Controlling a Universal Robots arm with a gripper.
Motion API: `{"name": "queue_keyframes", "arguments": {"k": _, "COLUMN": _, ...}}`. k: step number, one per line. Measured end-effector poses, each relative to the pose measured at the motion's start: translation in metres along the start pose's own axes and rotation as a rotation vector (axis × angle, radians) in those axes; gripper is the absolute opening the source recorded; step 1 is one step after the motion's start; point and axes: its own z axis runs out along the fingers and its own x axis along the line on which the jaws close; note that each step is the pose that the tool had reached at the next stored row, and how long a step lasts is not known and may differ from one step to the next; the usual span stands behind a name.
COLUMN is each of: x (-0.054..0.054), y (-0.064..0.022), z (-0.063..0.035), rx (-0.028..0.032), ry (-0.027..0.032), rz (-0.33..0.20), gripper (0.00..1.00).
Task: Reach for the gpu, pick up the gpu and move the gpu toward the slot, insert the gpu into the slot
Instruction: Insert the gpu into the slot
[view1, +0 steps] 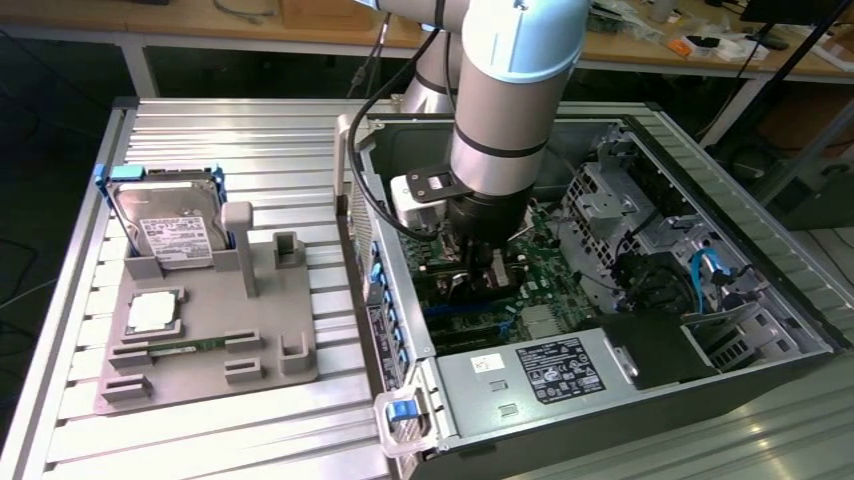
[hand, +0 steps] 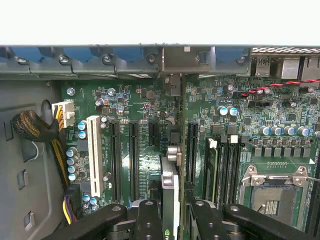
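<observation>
The work is at the carry-and-insert stage: the end effector (hand: 170, 220) is clenched on the gpu (hand: 169, 187), which the wrist view shows edge-on as a thin blade with its silvery bracket end pinched between the two black fingers (hand: 149, 220). The card hangs above the green motherboard (hand: 145, 160), inside the open computer case (view1: 747, 290), not yet seated as far as I can judge.

In the wrist view the card's edge runs parallel to the row of long connector strips, lying between two of them. The slot (view1: 461, 322) shows in the exterior view as a blue strip just below the arm's tip; in the wrist view I cannot tell which strip it is.

Judging from this, seating the card calls for close alignment of its lower edge with the slot, keeping the card upright, and a straight press down.

The arm (view1: 514, 100) reaches steeply down into the case from above, its wrist pointing at the board. On the tabletop (view1: 227, 430) to the exterior view's left, a grey fixture (view1: 214, 330) carries a hard drive (view1: 167, 225), well apart from the work
</observation>
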Motion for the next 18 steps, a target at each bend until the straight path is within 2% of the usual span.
{"name": "queue_keyframes", "arguments": {"k": 7, "x": 0.0001, "y": -0.002, "z": -0.0036, "rx": 0.0, "ry": 0.0, "rz": 0.0, "gripper": 0.27}}
{"name": "queue_keyframes", "arguments": {"k": 18, "x": 0.0001, "y": -0.0036, "z": -0.003, "rx": 0.0001, "ry": 0.0, "rz": 0.0, "gripper": 0.27}}
